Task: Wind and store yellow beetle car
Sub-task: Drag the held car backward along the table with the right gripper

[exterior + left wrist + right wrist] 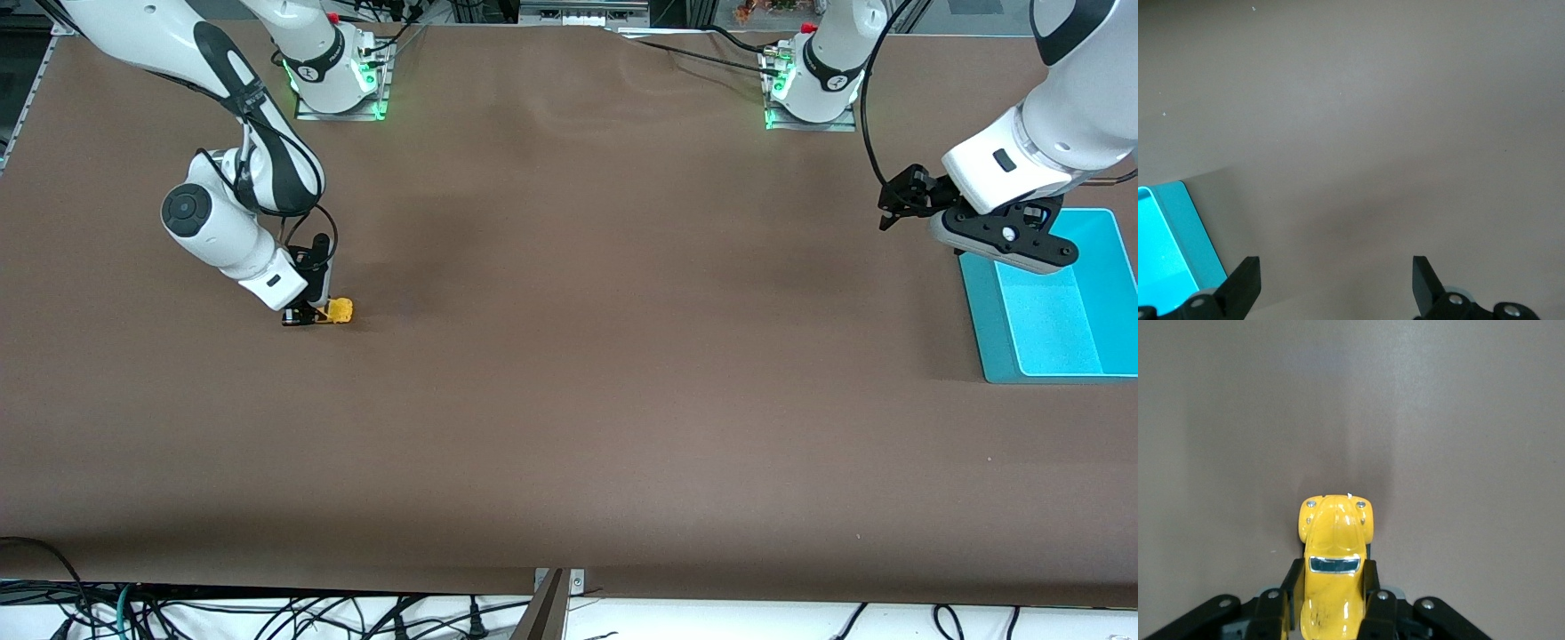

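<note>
The yellow beetle car sits on the table toward the right arm's end, clamped between the fingers of the right gripper, nose protruding. At 3 o'clock, well apart, the left gripper waits, jaws spread, over the teal bin's edge.

Yellow beetle car bright yellow, dark windows; bin turquoise; table plain brown.

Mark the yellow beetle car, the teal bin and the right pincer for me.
yellow beetle car (1335, 540): right wrist view, on its hood.
teal bin (978, 320): front view, on its rim toward the table's middle.
right pincer (313, 316): front view, midway between its fingertips.
</note>
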`<action>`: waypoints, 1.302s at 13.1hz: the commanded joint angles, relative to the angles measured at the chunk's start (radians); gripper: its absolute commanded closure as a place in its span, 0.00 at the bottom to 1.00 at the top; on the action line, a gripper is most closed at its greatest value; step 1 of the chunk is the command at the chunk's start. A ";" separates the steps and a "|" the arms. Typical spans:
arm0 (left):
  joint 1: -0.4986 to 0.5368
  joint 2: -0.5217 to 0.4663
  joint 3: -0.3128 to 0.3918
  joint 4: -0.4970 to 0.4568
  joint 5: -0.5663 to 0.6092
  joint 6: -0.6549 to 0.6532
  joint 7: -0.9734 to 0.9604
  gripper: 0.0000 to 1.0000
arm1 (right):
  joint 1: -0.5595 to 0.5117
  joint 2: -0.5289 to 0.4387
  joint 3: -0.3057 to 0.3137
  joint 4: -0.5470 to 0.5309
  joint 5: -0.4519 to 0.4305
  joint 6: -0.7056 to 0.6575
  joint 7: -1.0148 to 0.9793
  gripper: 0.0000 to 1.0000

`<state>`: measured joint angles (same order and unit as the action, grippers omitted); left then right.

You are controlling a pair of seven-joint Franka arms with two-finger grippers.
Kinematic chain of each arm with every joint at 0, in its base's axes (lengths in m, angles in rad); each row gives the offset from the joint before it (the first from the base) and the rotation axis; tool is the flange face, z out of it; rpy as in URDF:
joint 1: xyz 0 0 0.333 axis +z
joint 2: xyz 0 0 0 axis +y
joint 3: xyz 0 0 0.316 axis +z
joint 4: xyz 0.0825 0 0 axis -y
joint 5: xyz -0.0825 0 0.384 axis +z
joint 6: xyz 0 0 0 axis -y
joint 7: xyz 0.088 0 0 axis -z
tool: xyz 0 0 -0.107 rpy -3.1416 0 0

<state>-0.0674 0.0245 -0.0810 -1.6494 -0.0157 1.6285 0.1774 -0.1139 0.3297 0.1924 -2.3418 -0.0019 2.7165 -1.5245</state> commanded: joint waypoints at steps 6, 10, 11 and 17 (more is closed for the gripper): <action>0.000 0.006 -0.002 0.025 -0.004 -0.024 -0.009 0.00 | -0.013 0.049 -0.135 -0.001 0.011 0.028 -0.134 0.97; 0.000 0.005 -0.002 0.025 -0.004 -0.025 -0.007 0.00 | -0.078 0.048 -0.183 -0.007 0.011 0.008 -0.242 0.97; 0.000 0.005 -0.002 0.025 -0.004 -0.025 -0.007 0.00 | -0.093 0.048 -0.194 -0.007 0.011 0.008 -0.275 0.97; 0.000 0.005 -0.002 0.025 -0.004 -0.025 -0.009 0.00 | -0.105 0.032 -0.191 0.009 0.054 -0.052 -0.295 0.76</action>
<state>-0.0673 0.0245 -0.0812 -1.6494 -0.0157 1.6266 0.1774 -0.2129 0.3292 -0.0013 -2.3278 0.0211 2.7057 -1.7877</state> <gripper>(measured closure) 0.000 0.612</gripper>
